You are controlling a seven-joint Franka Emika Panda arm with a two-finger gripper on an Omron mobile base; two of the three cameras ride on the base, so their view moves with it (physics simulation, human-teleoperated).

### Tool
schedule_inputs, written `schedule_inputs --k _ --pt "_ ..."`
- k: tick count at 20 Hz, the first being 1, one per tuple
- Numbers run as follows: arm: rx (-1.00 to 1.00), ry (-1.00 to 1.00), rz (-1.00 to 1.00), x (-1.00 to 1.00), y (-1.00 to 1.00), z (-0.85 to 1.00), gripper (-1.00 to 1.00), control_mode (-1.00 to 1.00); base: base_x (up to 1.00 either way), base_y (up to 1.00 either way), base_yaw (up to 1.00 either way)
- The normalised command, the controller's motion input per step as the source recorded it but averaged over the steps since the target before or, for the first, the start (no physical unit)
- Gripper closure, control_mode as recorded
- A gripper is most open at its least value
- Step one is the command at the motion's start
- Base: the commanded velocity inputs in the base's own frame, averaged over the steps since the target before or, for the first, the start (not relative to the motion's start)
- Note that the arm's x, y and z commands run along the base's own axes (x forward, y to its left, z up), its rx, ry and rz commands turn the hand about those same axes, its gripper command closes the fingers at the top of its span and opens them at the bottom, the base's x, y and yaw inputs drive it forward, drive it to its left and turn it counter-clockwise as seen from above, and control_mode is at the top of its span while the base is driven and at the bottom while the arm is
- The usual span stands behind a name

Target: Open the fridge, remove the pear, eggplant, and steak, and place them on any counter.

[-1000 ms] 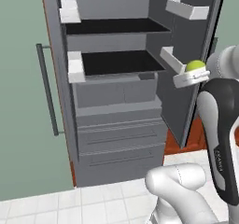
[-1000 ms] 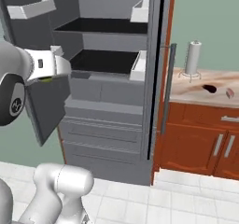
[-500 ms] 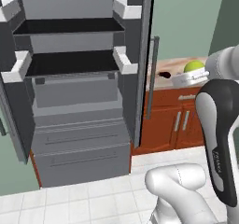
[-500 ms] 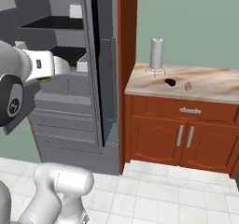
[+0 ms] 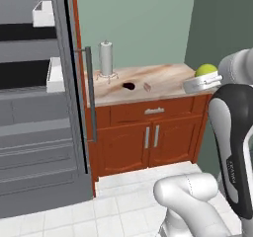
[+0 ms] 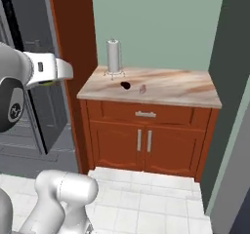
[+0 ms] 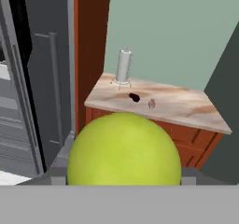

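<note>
The gripper [image 5: 207,79] holds the pear [image 7: 124,149] between its fingers, which are themselves mostly hidden, raised off the counter [image 6: 176,89]. The eggplant [image 6: 125,85] and steak [image 6: 143,88] already lie near the paper-towel holder [image 6: 114,56]. Risks: releasing at this height, the round pear could roll off; the contact is poorly seen, apparently secure; the fridge [image 5: 34,132] door stands open beside the approach path.

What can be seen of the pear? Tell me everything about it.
The pear is a round, smooth, yellow-green fruit with no stem or marks visible. It sits in the gripper, raised in the air, not on the counter. In the left base view, its top pokes up above the hand, near the counter's right end.
</note>
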Motion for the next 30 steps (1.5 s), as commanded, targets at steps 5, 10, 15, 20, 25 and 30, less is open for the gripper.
schedule_inputs --k 5,10,15,20,25,30 --pt "0.00 0.00 0.00 0.00 0.00 0.00 1.00 1.00 0.66 -1.00 -0.12" --pt "0.00 0.00 0.00 0.00 0.00 0.00 1.00 1.00 0.87 -0.37 -0.05" --pt "0.00 0.00 0.00 0.00 0.00 0.00 1.00 1.00 1.00 0.00 0.00" --pt "0.00 0.00 0.00 0.00 0.00 0.00 1.00 1.00 0.97 -0.02 0.00" --pt "0.00 0.00 0.00 0.00 0.00 0.00 1.00 1.00 0.54 -0.07 0.00" --pt "0.00 0.00 0.00 0.00 0.00 0.00 1.00 1.00 0.03 -0.09 0.00"
